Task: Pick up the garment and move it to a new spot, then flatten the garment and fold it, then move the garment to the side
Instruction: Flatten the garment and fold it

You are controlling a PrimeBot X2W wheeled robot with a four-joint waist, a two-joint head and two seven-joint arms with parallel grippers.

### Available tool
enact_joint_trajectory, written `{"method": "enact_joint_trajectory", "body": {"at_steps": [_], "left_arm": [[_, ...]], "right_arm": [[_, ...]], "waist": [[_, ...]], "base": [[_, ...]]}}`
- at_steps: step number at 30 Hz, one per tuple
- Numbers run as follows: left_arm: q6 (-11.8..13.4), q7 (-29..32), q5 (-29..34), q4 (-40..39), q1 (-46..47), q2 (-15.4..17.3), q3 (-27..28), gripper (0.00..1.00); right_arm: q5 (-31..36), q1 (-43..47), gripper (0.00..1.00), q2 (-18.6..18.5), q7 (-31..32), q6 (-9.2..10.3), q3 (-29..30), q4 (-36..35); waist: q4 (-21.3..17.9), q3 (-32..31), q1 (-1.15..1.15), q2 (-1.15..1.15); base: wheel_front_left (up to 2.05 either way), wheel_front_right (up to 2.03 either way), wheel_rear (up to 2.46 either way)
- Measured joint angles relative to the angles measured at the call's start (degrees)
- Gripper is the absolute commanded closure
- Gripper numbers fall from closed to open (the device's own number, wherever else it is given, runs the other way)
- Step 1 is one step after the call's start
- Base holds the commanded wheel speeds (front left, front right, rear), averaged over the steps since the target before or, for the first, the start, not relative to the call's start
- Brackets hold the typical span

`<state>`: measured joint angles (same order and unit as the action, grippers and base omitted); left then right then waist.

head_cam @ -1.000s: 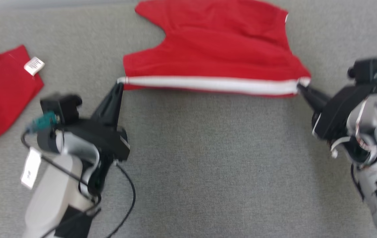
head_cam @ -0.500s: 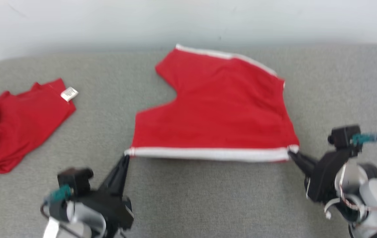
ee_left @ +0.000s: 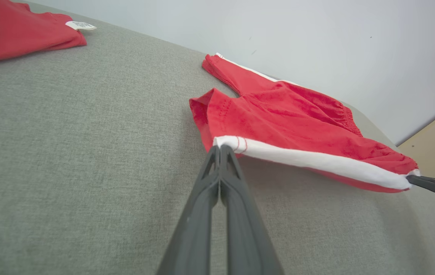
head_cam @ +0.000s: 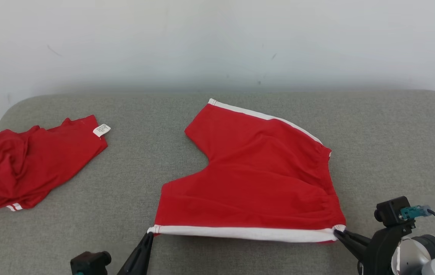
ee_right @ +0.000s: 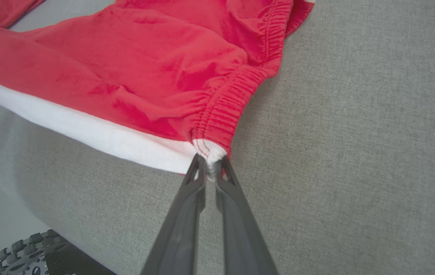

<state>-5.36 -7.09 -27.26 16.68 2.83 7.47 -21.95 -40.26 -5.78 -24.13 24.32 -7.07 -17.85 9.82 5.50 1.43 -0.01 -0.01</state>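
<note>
Left hand (head_cam: pixel 149 234) sits at the near edge of the grey fabric-covered counter (head_cam: pixel 221 259), its two dark fingers pressed together on the near-left corner of the garment (head_cam: pixel 255 179). The left wrist view shows the tips pinching the end of the white band (ee_left: pixel 316 160) with no gap between them (ee_left: pixel 220 147). The right hand (head_cam: pixel 336 231) is at the near-right corner, and it too is clamped on cloth. In its own wrist view a small bunch of white fabric is squeezed between the fingertips (ee_right: pixel 210 163), just where the gathered elastic waistband (ee_right: pixel 232 103) meets the band.

The garment is a pair of red shorts, spread out in the middle of the counter, a little to the right. The white band (head_cam: pixel 240 232) runs straight along its near edge from one hand to the other, pulled taut. That edge looks slightly raised, with a shadow under it, while the rest of the red cloth slopes down and lies on the counter toward the far side. One leg points away to the far left, with another white stripe (head_cam: pixel 263 115) along its far edge.

Well apart, at the far left of the counter, lies a second red garment (head_cam: pixel 30 168) in a loose crumpled heap – a small white label (head_cam: pixel 101 130) shows at its right corner. A pale wall (head_cam: pixel 217 46) stands behind the counter.
</note>
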Motion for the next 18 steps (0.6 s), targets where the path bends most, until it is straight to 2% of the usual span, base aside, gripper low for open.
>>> {"method": "enact_joint_trajectory", "body": {"at_steps": [9, 16, 17, 18], "left_arm": [[0.69, 1.03, 0.00, -5.03, -5.65, 0.40, -1.46, 1.00], [1.31, 2.63, -0.01, -7.99, -7.80, 1.62, -1.69, 1.00], [1.31, 2.82, -0.04, -8.20, -8.04, 1.62, -1.65, 1.00], [1.33, 3.04, -0.08, -8.27, -8.27, 1.59, -1.69, 1.00]], "right_arm": [[0.03, 3.53, 1.00, -2.92, 1.76, -0.01, 0.34, -3.56], [-0.02, 6.25, 1.00, -3.27, 2.91, 0.64, 0.93, -6.67], [-0.04, 6.42, 0.95, -3.31, 2.98, 0.79, 0.94, -6.75], [-0.11, 6.50, 0.81, -3.30, 3.03, 0.99, 0.91, -6.83]], "waist": [[0.01, 0.06, 0.01, 0.00], [0.53, 1.19, 0.02, 0.00], [0.62, 1.31, 0.02, 0.00], [0.68, 1.42, 0.02, 0.01]], "base": [[0.00, 0.00, 0.00], [0.00, 0.00, 0.00], [0.00, 0.00, 0.00], [0.00, 0.00, 0.00]]}}
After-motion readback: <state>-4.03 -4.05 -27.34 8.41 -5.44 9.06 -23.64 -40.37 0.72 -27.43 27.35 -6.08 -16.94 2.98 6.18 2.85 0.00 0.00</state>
